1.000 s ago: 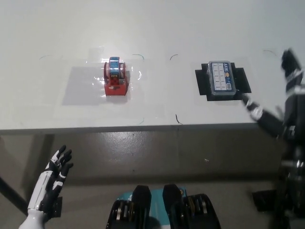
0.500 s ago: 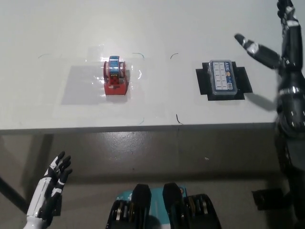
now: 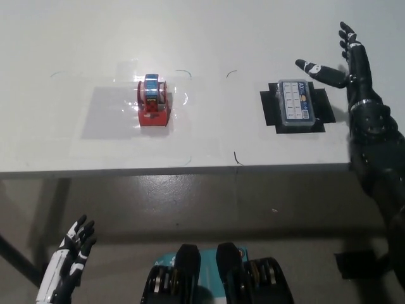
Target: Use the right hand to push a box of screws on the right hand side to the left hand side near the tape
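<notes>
The box of screws [image 3: 295, 104], clear with a white label, lies on a black mat [image 3: 321, 106] on the right side of the white table [image 3: 253, 38]. My black right hand [image 3: 345, 66] hovers open just right of and behind the box, its fingers spread, not touching it. A red tape dispenser [image 3: 154, 102] with a blue roll stands on the table's left half. My white left hand [image 3: 71, 253] rests open at the lower left, below the table edge.
The table's front edge [image 3: 190, 170] runs across the middle of the picture, with grey floor below it. Thin pen marks [image 3: 235, 157] dot the surface between the dispenser and the box.
My right arm has moved from beside the table's front edge to over the table, and the hand has come in leftward toward the box. The left hand has sunk lower.
</notes>
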`<move>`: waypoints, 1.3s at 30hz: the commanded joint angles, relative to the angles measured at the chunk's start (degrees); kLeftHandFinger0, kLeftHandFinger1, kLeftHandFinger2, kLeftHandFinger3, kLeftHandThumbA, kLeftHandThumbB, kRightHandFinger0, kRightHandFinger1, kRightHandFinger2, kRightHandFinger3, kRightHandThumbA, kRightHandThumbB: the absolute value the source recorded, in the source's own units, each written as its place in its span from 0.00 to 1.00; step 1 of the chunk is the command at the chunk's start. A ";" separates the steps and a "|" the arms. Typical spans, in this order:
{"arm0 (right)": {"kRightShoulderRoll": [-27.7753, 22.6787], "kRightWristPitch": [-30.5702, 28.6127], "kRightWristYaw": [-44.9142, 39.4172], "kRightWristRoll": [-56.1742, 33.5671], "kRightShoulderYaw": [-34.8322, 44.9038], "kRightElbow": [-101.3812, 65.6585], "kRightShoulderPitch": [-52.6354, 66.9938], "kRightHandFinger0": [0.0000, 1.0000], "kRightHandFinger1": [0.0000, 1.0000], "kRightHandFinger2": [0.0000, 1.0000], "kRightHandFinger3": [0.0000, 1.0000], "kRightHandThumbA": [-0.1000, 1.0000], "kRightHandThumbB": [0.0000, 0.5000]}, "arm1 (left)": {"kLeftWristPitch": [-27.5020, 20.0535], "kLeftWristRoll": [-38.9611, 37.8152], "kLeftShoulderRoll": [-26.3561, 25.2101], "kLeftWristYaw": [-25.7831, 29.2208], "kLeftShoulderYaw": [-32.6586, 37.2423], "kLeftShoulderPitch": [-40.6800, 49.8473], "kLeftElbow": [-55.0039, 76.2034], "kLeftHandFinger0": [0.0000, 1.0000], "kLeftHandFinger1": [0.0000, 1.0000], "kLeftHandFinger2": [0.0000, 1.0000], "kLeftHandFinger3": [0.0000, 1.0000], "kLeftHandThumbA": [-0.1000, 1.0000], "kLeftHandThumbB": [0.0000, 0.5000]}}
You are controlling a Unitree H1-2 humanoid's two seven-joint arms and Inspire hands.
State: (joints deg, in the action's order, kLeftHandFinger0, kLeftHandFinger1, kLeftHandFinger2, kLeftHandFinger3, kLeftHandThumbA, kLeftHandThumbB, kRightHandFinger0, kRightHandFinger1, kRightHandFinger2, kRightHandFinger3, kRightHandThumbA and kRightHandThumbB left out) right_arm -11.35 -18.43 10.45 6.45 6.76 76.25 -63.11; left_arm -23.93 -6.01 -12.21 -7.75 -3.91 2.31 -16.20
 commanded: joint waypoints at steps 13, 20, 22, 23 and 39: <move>-0.63 -2.96 2.39 -4.54 1.47 4.63 0.84 1.00 1.00 1.00 1.00 1.00 0.26 | -2.48 -0.81 0.14 -1.30 0.17 1.85 0.53 1.00 1.00 1.00 1.00 0.81 0.54; 0.95 -2.79 1.12 -5.70 1.44 4.89 2.88 1.00 1.00 1.00 1.00 1.00 0.27 | -3.00 -0.54 0.30 -1.05 -0.17 2.07 0.30 1.00 1.00 1.00 1.00 0.79 0.53; 1.50 -3.27 1.14 -5.65 1.18 4.92 3.48 1.00 1.00 1.00 1.00 1.00 0.29 | -3.00 -0.79 0.19 -1.29 -0.25 2.09 0.19 1.00 1.00 1.00 1.00 0.79 0.52; 2.02 -3.72 1.21 -5.54 0.98 4.80 3.79 1.00 1.00 1.00 1.00 1.00 0.31 | -3.00 -0.88 0.11 -1.38 -0.17 2.01 0.10 1.00 1.00 1.00 1.00 0.79 0.52; 9.21 -8.47 -0.18 -9.23 3.11 3.82 5.27 1.00 1.00 1.00 1.00 1.00 0.29 | -3.00 0.34 0.50 -0.94 0.03 2.64 0.07 1.00 1.00 1.00 1.00 0.80 0.50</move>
State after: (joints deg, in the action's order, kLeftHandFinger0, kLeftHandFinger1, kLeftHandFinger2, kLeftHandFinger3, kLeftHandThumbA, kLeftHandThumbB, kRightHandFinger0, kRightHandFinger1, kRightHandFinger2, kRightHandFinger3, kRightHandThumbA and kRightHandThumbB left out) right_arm -5.37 -24.42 12.20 -0.40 9.25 80.93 -57.54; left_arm -24.60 -5.80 -11.71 -8.22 -3.78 4.28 -16.45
